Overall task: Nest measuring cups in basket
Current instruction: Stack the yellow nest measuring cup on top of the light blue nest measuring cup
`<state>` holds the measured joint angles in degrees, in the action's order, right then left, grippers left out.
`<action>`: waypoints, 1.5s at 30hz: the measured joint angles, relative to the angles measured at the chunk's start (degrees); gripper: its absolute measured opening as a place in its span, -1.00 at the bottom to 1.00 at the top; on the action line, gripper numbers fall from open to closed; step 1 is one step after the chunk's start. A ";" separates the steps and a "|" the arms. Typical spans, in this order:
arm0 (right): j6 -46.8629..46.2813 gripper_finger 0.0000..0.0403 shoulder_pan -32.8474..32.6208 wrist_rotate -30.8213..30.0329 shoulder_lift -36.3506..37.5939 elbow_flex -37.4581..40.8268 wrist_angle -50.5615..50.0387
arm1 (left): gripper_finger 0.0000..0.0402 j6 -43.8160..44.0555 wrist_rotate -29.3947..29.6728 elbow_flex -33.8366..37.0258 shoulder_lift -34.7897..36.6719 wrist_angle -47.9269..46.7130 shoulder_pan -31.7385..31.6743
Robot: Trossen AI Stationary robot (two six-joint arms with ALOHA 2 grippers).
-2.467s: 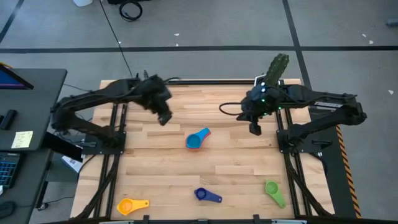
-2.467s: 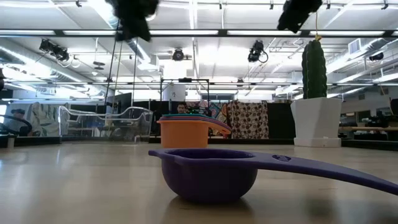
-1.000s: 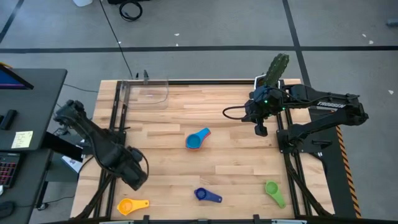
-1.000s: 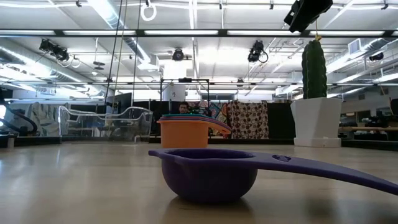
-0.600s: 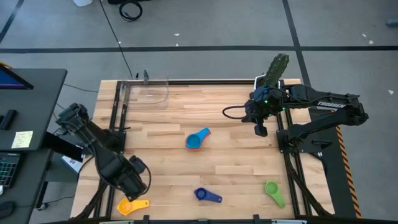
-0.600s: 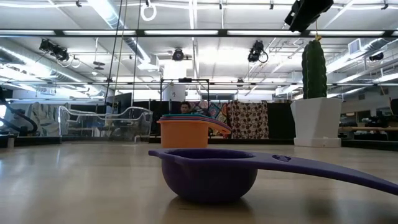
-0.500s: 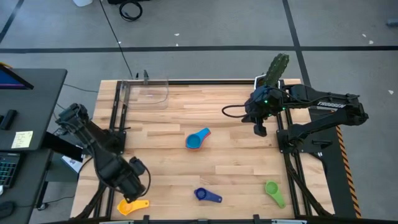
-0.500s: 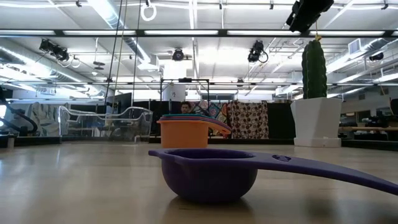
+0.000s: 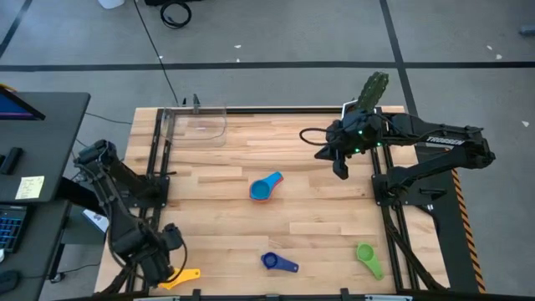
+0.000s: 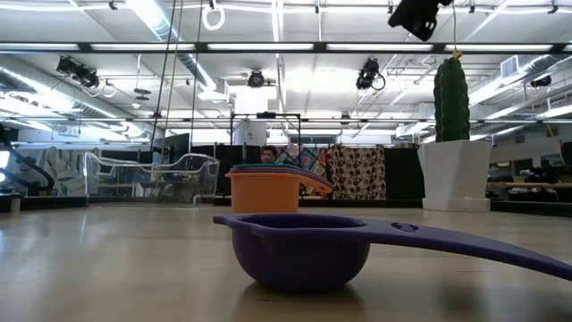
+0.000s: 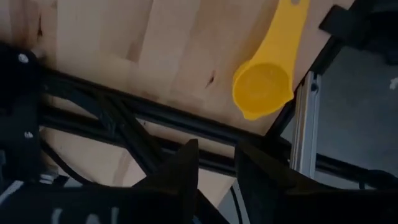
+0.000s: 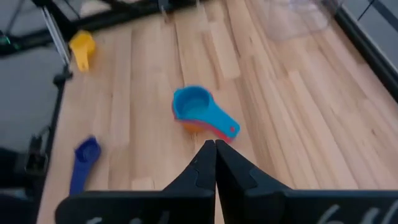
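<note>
A yellow measuring cup point(image 11: 262, 90) lies on its base at the table's near left corner; in the high view only its handle point(image 9: 189, 273) shows past my left arm. My left gripper point(image 11: 214, 168) hangs above it, pointing down, open and empty. A light blue cup sits nested on orange and red ones point(image 9: 266, 186) mid-table. A dark blue cup point(image 9: 276, 262) and a green cup point(image 9: 366, 256) lie near the front edge. The clear basket point(image 9: 199, 124) stands at the far left. My right gripper point(image 9: 338, 165) hovers shut at the far right.
A white pot with a green cactus point(image 9: 372, 90) stands at the far right corner behind my right arm. Black frame rails point(image 9: 155, 180) run along the table's left and right edges. Bare wood lies between the cup stack and the basket.
My left gripper has swung toward the table's near left corner, rolling at the wrist, and now covers the yellow cup's bowl in the high view. My right gripper has turned at the wrist, staying nearly in place. No cup has moved.
</note>
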<state>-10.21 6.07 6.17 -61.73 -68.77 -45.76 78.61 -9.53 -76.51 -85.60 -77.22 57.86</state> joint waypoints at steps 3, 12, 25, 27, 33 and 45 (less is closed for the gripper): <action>-0.16 -0.97 0.00 0.00 0.00 0.00 1.51 | -0.46 3.74 1.93 0.59 0.02 3.09 2.07; -0.18 -0.97 0.00 2.76 -0.02 0.00 1.50 | -0.46 7.22 4.90 11.15 0.02 24.98 7.03; 0.94 -0.97 -0.11 4.39 -0.01 0.00 1.49 | -0.47 5.62 4.97 23.93 0.02 32.03 10.28; 0.93 -0.97 -0.11 4.37 -0.02 0.00 1.49 | -0.47 5.64 5.03 25.06 0.02 34.88 10.28; 0.94 -0.97 -0.11 4.39 -0.02 0.00 1.48 | -0.47 5.61 6.66 26.49 0.02 39.86 10.26; 0.95 -0.97 -0.11 4.40 -0.02 0.00 1.47 | -0.47 5.15 11.81 26.50 0.02 39.53 10.26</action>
<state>-9.26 5.96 10.58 -61.76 -68.77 -44.29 83.76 2.28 -50.01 -85.58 -37.69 68.12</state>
